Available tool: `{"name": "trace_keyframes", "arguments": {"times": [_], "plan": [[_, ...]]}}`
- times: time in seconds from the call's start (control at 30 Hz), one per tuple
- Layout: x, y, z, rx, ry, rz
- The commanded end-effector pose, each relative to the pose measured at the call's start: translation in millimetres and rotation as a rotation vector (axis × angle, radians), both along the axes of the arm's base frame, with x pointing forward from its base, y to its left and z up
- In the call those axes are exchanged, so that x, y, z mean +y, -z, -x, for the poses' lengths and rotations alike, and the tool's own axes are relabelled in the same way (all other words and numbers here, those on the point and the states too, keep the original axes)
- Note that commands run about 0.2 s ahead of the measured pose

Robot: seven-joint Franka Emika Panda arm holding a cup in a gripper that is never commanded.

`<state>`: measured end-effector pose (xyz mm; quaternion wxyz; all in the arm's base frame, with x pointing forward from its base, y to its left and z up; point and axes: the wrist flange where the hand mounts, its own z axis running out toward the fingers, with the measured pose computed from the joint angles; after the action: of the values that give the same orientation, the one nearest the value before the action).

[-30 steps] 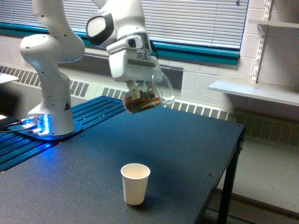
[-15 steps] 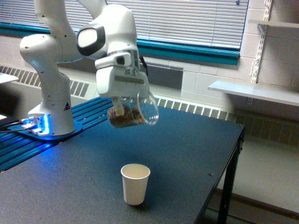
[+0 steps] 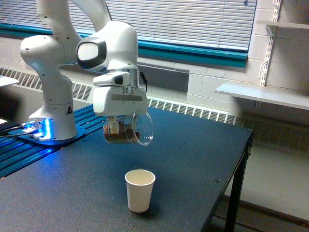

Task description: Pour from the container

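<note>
From the exterior view, the white arm is hanging its gripper [image 3: 118, 126] over the dark table [image 3: 193, 145], and the fingers are clamping on the container [image 3: 129, 131], a clear jar that is lying nearly on its side with its wide mouth facing the exterior view's right. Brown nut-like bits are sitting along the jar's lower wall, toward its closed end. The jar is hovering in the air at about eleven o'clock from the white paper cup [image 3: 140, 190], which is standing upright near the table's front edge, well below the jar and apart from it. As I judge it, the mouth is not yet lined up over the cup, so tipping further from here is risking bits dropping short, onto the table behind the cup. The drop also looks tall enough that pieces could bounce off the rim or knock the light cup over. A sudden tilt might send the whole load out at once.
</note>
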<state>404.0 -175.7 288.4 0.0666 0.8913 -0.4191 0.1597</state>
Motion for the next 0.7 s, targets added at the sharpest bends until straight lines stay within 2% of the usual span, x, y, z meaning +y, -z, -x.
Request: {"name": "trace_keyframes", "arguments": {"times": [0.03, 0.7], "plan": [[-8, 2.4, 4, 0.006, 0.055, 0.000], [-28, 13.0, -2, 0.052, 0.114, 0.046]]}}
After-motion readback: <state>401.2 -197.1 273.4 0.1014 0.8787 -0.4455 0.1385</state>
